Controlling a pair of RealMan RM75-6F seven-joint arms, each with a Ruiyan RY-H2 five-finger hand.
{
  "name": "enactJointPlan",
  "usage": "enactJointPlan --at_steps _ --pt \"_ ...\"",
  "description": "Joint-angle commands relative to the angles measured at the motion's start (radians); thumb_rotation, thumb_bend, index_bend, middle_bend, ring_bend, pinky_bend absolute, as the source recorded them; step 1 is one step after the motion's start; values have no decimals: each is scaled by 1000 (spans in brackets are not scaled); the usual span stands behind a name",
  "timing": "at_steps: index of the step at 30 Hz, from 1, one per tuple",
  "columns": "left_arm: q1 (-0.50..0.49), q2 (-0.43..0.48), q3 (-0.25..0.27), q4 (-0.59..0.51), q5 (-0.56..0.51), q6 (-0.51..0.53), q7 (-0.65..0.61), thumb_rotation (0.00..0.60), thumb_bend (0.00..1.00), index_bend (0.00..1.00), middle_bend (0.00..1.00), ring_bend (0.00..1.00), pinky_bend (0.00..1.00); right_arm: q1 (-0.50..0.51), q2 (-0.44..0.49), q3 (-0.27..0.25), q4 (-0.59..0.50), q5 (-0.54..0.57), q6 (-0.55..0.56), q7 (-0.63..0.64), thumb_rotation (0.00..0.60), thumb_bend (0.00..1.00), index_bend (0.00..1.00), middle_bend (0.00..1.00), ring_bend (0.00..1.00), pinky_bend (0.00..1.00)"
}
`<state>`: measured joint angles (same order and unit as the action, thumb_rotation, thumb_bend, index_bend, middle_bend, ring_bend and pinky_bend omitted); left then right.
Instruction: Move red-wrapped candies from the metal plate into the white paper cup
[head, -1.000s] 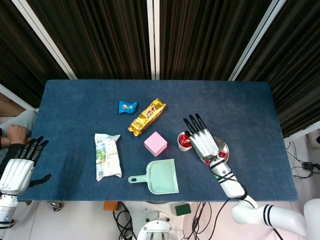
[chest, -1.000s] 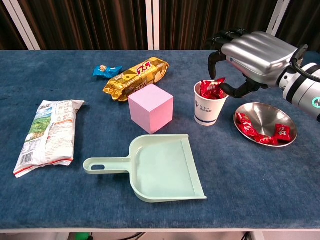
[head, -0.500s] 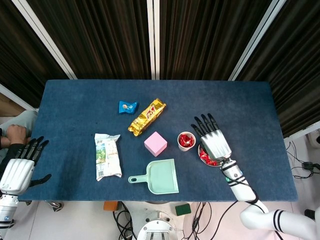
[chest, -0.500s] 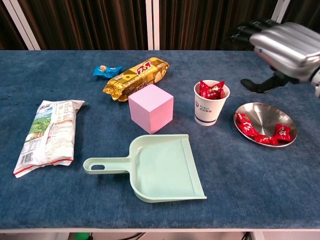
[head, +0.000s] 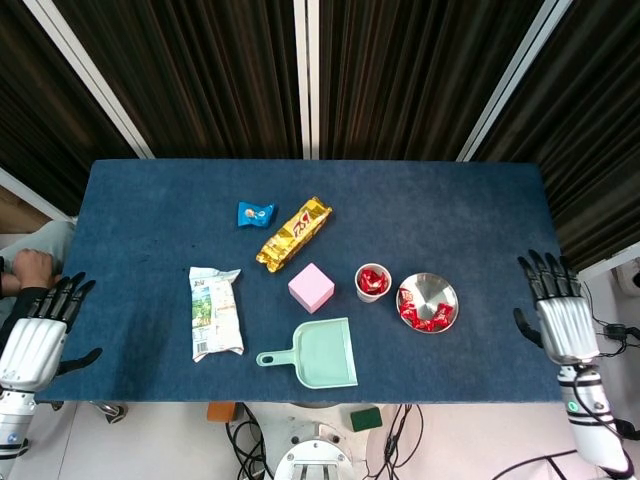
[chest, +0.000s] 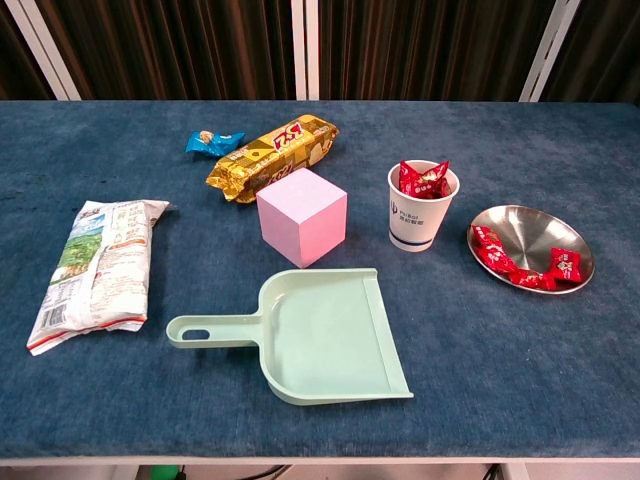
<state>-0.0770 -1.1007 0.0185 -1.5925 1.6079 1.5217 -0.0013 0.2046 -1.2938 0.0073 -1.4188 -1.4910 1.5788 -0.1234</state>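
Red-wrapped candies (chest: 520, 268) lie in the metal plate (chest: 552, 232), along its front and left side, near the right edge of the table (chest: 500, 380). More red candies (chest: 423, 180) poke out of the top of the white paper cup (chest: 419, 215), which stands upright just to the left of the plate, near it but not touching.

Both hands are off the table and hold nothing. The right hand (head: 561, 315) hangs past the right edge with its fingers (head: 545, 272) straight and spread apart. The left hand (head: 38, 335) hangs past the left edge, fingers also spread.

A pink cube (chest: 301, 215) sits left of the cup. A light green dustpan (chest: 320, 336) lies toward the front edge. A white snack bag (chest: 95, 270) lies near the left edge. A gold snack pack (chest: 272, 156) and a small blue candy (chest: 214, 142) lie farther back.
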Motion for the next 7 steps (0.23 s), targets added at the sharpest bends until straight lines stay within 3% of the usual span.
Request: enactJointPlan --at_steps 1,7 --pt "1 0 0 1 -1 1 -2 600 94 79 31 1 147 -58 28 -11 40 38 23 66 600 303 0 0 0 0" --pt "0 -1 1 3 3 -1 -1 600 96 79 31 1 147 -94 36 -6 49 61 10 75 600 303 0 0 0 0"
